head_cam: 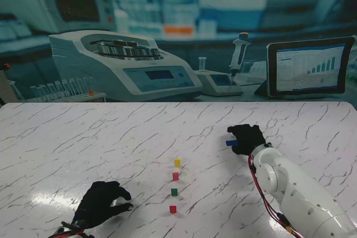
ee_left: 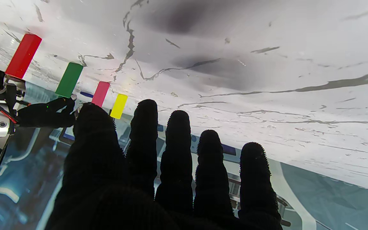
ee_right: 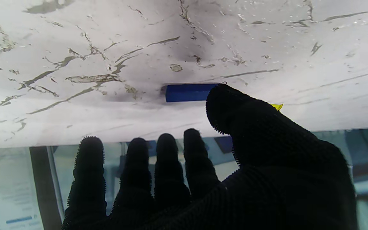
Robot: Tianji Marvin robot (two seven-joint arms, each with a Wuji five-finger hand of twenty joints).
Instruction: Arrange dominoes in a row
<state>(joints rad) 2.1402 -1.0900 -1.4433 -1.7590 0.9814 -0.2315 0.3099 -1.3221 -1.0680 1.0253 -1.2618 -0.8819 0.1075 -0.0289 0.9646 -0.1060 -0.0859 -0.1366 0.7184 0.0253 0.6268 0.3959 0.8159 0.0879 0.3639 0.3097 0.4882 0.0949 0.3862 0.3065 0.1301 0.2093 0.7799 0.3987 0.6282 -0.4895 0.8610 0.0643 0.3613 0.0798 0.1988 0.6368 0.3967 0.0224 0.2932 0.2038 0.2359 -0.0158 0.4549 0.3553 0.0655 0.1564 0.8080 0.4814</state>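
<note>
In the right wrist view, the black-gloved right hand's thumb covers one end of the flat-lying blue rectangular domino and all but a corner of a small yellow block. In the stand view, that blue domino is a sliver beside the right hand, too small to tell contact. The black-gloved left hand is cut at the wrist by the bottom edge.

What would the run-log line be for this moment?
row: red, green, pink, yellow dominoes standing | blue domino flat by right hand | left hand open, idle
</note>
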